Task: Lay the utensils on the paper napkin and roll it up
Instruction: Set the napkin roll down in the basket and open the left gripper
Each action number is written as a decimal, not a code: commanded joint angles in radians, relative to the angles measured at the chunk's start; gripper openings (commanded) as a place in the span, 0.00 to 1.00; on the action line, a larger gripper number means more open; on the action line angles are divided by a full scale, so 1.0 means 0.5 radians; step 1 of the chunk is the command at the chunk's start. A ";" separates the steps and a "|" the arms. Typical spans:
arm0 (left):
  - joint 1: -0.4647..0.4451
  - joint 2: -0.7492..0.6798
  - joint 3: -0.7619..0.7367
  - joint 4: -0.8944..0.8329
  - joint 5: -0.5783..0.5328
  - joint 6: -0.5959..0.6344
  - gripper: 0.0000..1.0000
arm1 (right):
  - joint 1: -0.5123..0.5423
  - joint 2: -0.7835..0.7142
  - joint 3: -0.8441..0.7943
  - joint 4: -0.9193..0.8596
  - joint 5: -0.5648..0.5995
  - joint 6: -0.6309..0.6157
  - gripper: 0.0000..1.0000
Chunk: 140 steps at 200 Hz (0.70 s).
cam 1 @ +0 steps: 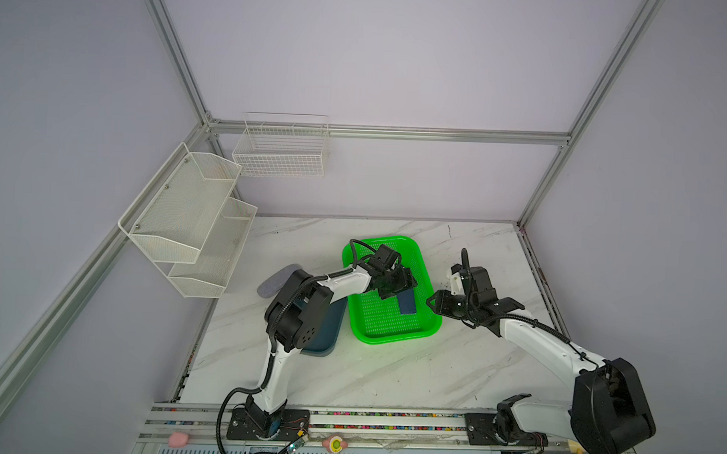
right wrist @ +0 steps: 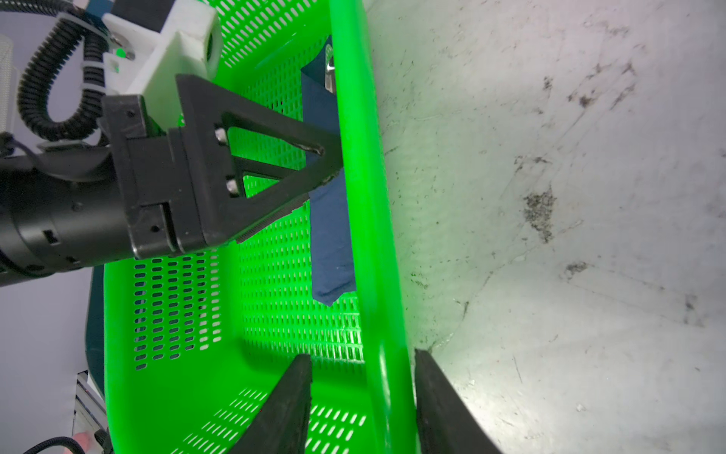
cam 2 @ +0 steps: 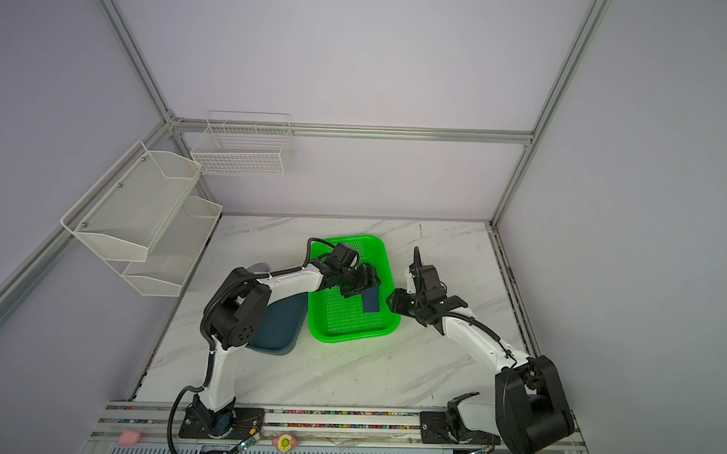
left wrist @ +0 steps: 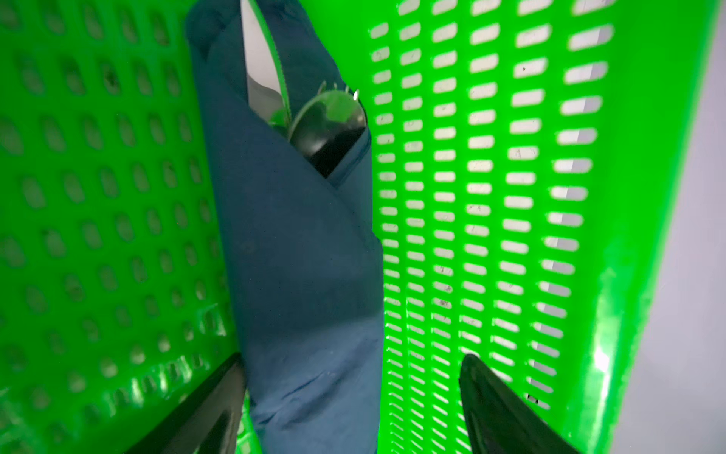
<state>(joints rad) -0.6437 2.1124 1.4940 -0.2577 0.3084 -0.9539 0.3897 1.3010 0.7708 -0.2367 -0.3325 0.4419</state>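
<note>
Napkin (left wrist: 298, 243) roll, utensils (left wrist: 326, 122) tucked inside, lies in basket (left wrist: 491, 196) by its wall. Left gripper (left wrist: 353, 359) open astride it. Right gripper (right wrist: 362, 355) straddles rim (right wrist: 353, 118); clamp unclear. Soft, loose wrap, slippery steel: grasp mid-roll.

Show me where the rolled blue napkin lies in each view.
In a top view: napkin inside the green basket, near its right wall.
In a top view: napkin, same place.
Left wrist: napkin fills the centre.
Right wrist: napkin along the basket's wall.
Shared landmark: the green basket.

green basket (cam 1: 391, 338), teal tray (cam 1: 328, 334), grey case (cam 1: 274, 282), white racks (cam 1: 187, 222)
</note>
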 commanded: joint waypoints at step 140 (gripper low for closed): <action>-0.056 -0.126 -0.197 0.178 0.020 -0.103 0.83 | -0.004 -0.044 0.053 -0.160 0.016 -0.077 0.49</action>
<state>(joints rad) -0.6643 2.1086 1.4532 -0.1856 0.3393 -1.0145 0.3870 1.3079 0.7708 -0.2646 -0.4019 0.4057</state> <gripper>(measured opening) 0.818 0.464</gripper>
